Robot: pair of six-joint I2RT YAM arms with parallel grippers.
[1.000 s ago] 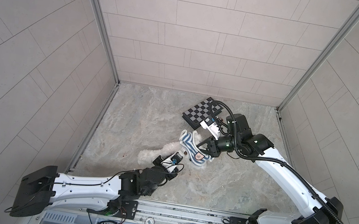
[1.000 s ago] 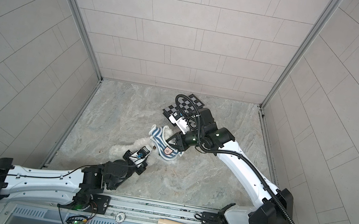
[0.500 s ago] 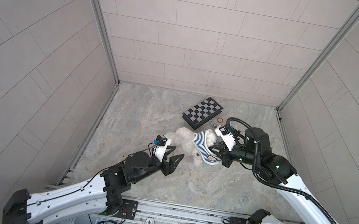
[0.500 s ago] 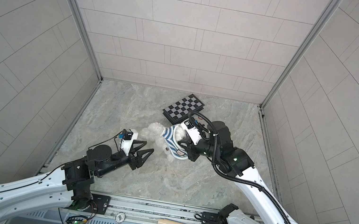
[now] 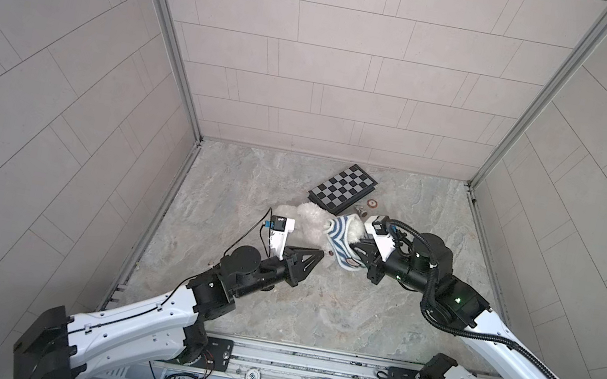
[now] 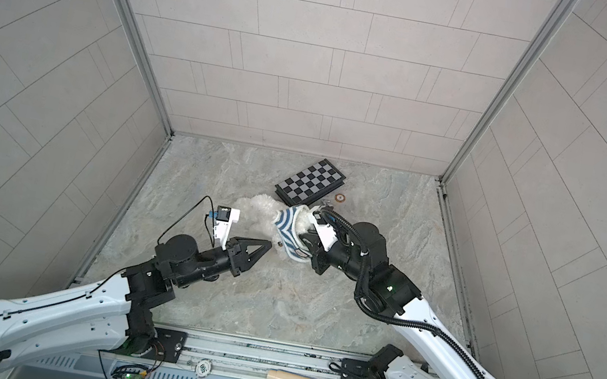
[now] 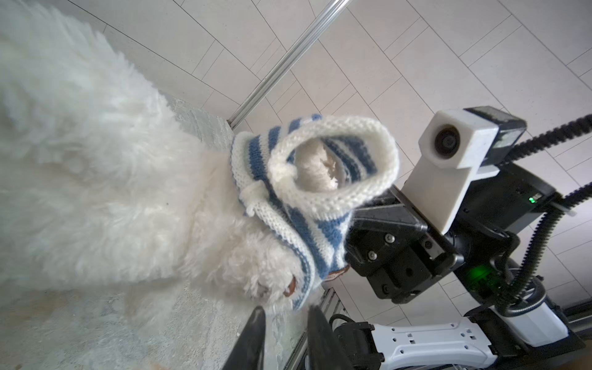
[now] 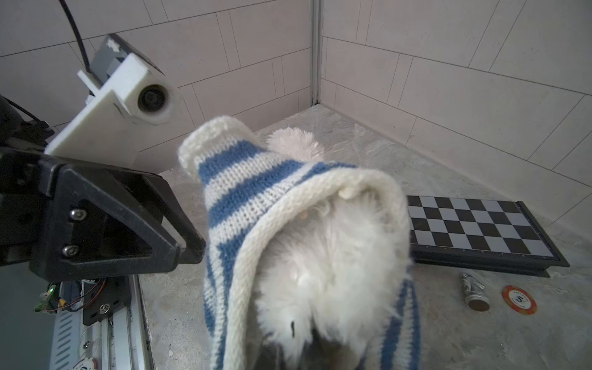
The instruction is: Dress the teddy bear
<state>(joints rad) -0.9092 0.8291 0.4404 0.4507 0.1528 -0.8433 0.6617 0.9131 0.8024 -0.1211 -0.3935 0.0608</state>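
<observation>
The teddy bear (image 5: 306,222) is lying crosswise just ahead of the left gripper (image 5: 318,253), whose jaws are standing narrowly apart at the hem of the striped shirt (image 5: 339,239) that the right gripper (image 5: 360,253) is clamping over its head.

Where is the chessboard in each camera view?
Top view: chessboard near the back wall, behind the teddy bear.
Top view: chessboard, same place.
Left wrist: not in it.
Right wrist: chessboard beyond the striped sweater.
Shared landmark: the striped sweater.
</observation>
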